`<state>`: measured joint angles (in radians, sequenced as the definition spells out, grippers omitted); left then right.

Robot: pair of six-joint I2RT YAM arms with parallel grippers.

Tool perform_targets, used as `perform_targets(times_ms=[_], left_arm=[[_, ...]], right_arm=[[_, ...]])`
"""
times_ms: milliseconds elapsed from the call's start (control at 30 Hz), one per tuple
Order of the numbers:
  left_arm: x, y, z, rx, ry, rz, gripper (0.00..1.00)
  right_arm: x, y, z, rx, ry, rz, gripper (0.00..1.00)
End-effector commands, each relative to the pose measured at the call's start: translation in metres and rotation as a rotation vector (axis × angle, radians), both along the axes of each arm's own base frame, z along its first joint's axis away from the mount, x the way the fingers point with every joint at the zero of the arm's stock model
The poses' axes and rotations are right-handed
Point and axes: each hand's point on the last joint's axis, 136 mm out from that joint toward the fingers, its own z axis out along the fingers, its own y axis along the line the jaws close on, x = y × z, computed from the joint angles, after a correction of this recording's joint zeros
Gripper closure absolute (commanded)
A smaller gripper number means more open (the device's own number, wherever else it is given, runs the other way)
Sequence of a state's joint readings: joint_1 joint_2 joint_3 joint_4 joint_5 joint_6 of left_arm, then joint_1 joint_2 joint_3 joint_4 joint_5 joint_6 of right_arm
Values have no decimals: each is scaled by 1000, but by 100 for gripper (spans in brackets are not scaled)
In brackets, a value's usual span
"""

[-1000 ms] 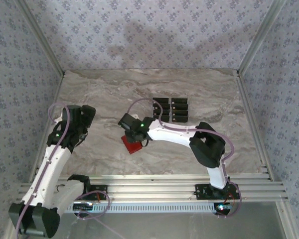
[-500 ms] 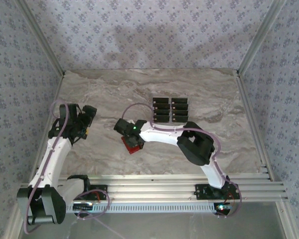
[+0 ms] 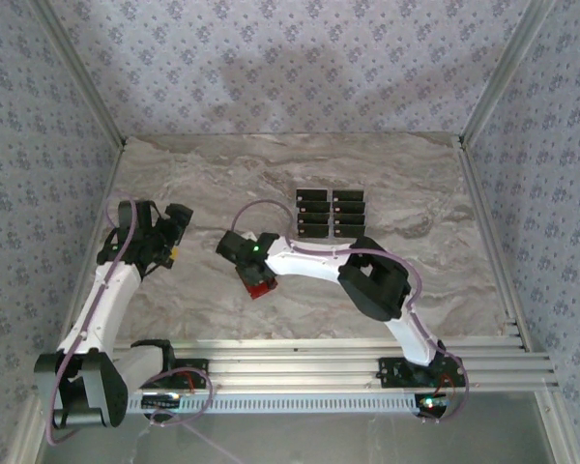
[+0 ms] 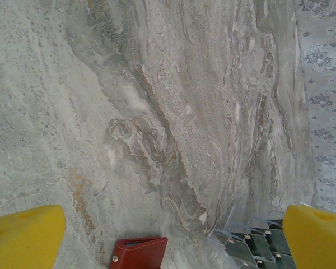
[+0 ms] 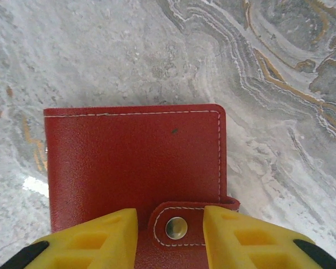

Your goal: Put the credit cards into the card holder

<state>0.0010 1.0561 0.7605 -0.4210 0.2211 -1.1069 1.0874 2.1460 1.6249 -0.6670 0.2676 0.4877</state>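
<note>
Our right gripper [image 5: 171, 238] sits low over the one red wallet [image 5: 134, 157], its two yellow fingers [image 5: 95, 241] part-way apart with the snap tab [image 5: 176, 227] between them. A strip of red leather shows between the tab and one finger, so the jaws pinch nothing; we cannot tell whether the fingers touch the leather. The wallet lies flat and folded closed on the marble-patterned table [image 3: 396, 164], its snap fastened. From above we find it [image 3: 261, 286] toward the near edge, around the middle, partly covered by the right gripper [image 3: 252, 269]. We count eight black cards [image 3: 330, 213], laid in two columns of four just beside each other, farther back and a little to the right, apart from the wallet. Our left gripper [image 3: 174, 232] hovers over the left side of the table, well apart from wallet and cards, jaws spread wide and holding nothing. Its own camera shows one yellow finger [image 4: 22, 235] in each bottom corner, the wallet's edge [image 4: 137, 252] between them, and a few cards [image 4: 252, 246] at the lower right, too cut off to count.
</note>
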Motion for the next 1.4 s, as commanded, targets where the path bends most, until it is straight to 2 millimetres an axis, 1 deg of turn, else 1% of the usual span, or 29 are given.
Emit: perform_targets(times_ms=[0, 100, 167, 367, 533, 633, 800, 900, 1067, 1200, 1367], left_arm=[[1, -1, -2, -2, -6, -20, 0], [0, -2, -3, -1, -5, -28, 0], [0, -2, -3, 1, -5, -34, 0], [-1, -6, -5, 2, -6, -65, 0], [0, -12, -8, -6, -4, -114, 0], [0, -20, -14, -27, 1, -157, 0], [0, -39, -22, -71, -33, -225, 0], [-1, -54, -25, -86, -59, -281, 2], [-2, -77, -32, -103, -78, -352, 5], [-1, -90, -42, -120, -75, -380, 8], [2, -103, -56, -127, -56, -417, 16]], right_arm=[[0, -7, -6, -65, -5, 8, 66], [0, -10, -9, -79, -7, 3, 74], [0, -12, -9, -86, -10, -1, 82], [3, -16, -2, -67, -13, -24, 100], [8, -18, 13, -2, -9, -55, 100], [10, -18, 23, 69, 10, -88, 100], [17, -20, 34, 165, 37, -144, 100], [20, -20, 39, 211, 41, -170, 100], [22, -20, 42, 237, 35, -181, 100], [22, -20, 41, 254, 38, -208, 100], [22, -20, 41, 265, 38, -215, 100]])
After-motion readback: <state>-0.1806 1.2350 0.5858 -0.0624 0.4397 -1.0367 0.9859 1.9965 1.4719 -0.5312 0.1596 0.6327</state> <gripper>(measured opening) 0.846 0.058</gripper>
